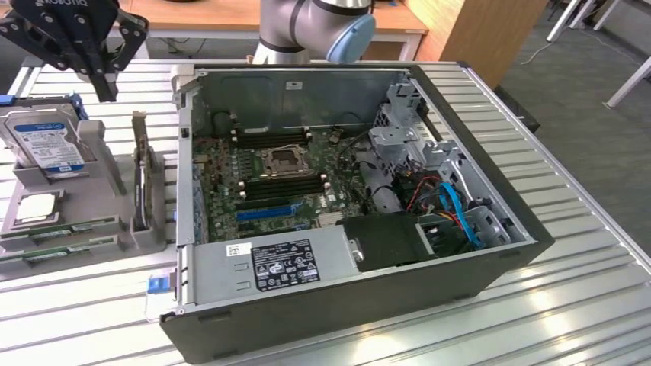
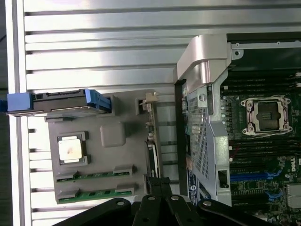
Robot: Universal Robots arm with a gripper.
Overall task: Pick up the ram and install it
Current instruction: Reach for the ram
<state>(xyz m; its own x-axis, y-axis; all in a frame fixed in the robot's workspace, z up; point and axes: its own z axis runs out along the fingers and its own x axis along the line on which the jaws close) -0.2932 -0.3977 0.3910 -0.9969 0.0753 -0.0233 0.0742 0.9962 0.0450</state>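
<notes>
Two ram sticks (image 2: pixel 94 175) lie flat in tray (image 2: pixel 113 155) cradles, at the exterior view's left, beside the case (image 1: pixel 336 305). Gripper (image 1: pixel 104 94) hangs over the tray, fingers closed, holding nothing. Judgement: open first, centre on one stick, pinch its long edges, and lift straight so the clips don't snag.

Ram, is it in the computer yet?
Not yet. Nothing looks done: both ram sticks lie in the gray tray beside the computer case. In hand: nothing; the gripper hangs shut and empty above the tray. Picking up and installing are both left.
</notes>
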